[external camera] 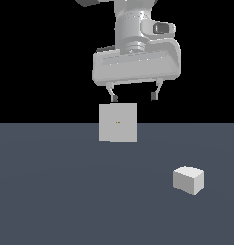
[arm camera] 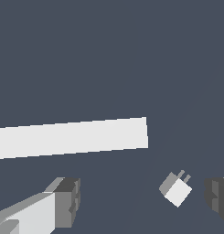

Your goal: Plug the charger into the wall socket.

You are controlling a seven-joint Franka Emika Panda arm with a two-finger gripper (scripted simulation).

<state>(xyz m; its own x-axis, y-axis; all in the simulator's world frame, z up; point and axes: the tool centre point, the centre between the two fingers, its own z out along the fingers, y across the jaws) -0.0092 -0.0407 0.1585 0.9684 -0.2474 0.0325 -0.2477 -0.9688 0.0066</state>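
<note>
The charger (external camera: 188, 179) is a small white block lying on the grey floor at the exterior view's right, well in front of the wall socket (external camera: 118, 122). That socket is an upright white square panel with two tiny orange dots at its centre. My gripper (external camera: 133, 97) hangs high above the floor, open, with nothing between its fingers. In the wrist view the charger (arm camera: 176, 189) shows two short prongs, and the wall socket (arm camera: 71, 137) appears as a long white strip seen from above. The gripper (arm camera: 143, 201) spans both finger pads, and the charger lies far below between them.
A flat dark grey floor (external camera: 56, 191) runs across the lower half of the exterior view, with black background behind it. Nothing else stands on it.
</note>
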